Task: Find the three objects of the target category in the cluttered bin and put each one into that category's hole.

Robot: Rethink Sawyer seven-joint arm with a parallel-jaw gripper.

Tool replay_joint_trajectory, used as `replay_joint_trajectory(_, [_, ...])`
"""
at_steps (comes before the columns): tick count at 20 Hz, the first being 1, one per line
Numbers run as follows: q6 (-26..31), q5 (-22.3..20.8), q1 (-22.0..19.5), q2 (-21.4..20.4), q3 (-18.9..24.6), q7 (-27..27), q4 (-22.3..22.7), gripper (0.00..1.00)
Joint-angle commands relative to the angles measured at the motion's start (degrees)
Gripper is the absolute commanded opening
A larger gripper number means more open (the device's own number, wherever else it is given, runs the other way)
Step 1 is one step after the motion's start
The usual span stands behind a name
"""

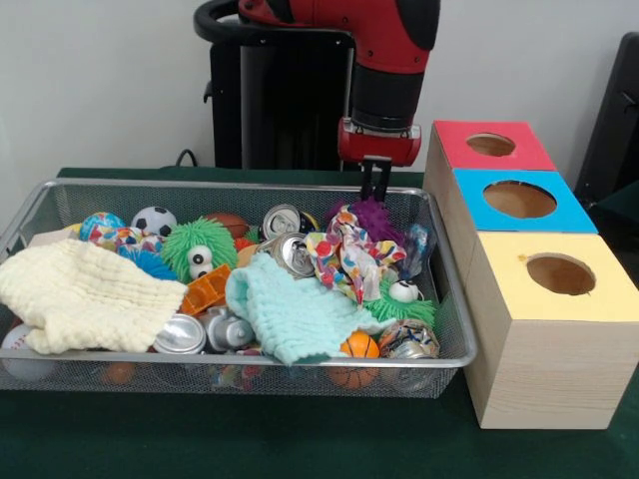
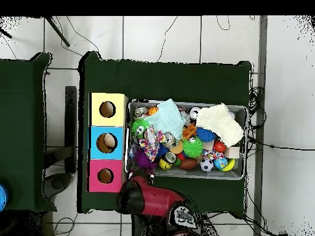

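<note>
Front view, from left to right: a wire-mesh bin [image 1: 451, 351] on the green table [image 1: 300, 439] lies below and to the left of the pincer [image 1: 374, 183], heaped with clutter. Far left of the pincer, a cream cloth [image 1: 85, 294] drapes the bin's corner. Closer in, a green fuzzy toy [image 1: 200, 247] sits among balls, with a silvery can [image 1: 182, 335] low down by the near wall. Another can [image 1: 283, 219] stands at the far wall, and a third [image 1: 296, 254] lies just above a pale blue cloth [image 1: 290, 314], both slightly left of the pincer. The pincer hangs at the bin's far rim, above a purple fuzzy toy [image 1: 379, 215]; its dark fingers are closed on the toy. Right of it stand three boxes with holes, topped red [image 1: 489, 145], blue [image 1: 519, 200] and yellow [image 1: 559, 274].
</note>
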Motion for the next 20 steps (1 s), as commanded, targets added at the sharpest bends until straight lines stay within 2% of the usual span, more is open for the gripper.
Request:
replay_joint_trajectory(1, [7.8,3.1,0.6,-5.0,1.1,11.2,0.4,0.00])
replay_joint_trajectory(20, [4.7,1.4,-1.0,-4.1,1.8,11.6,1.8,0.00])
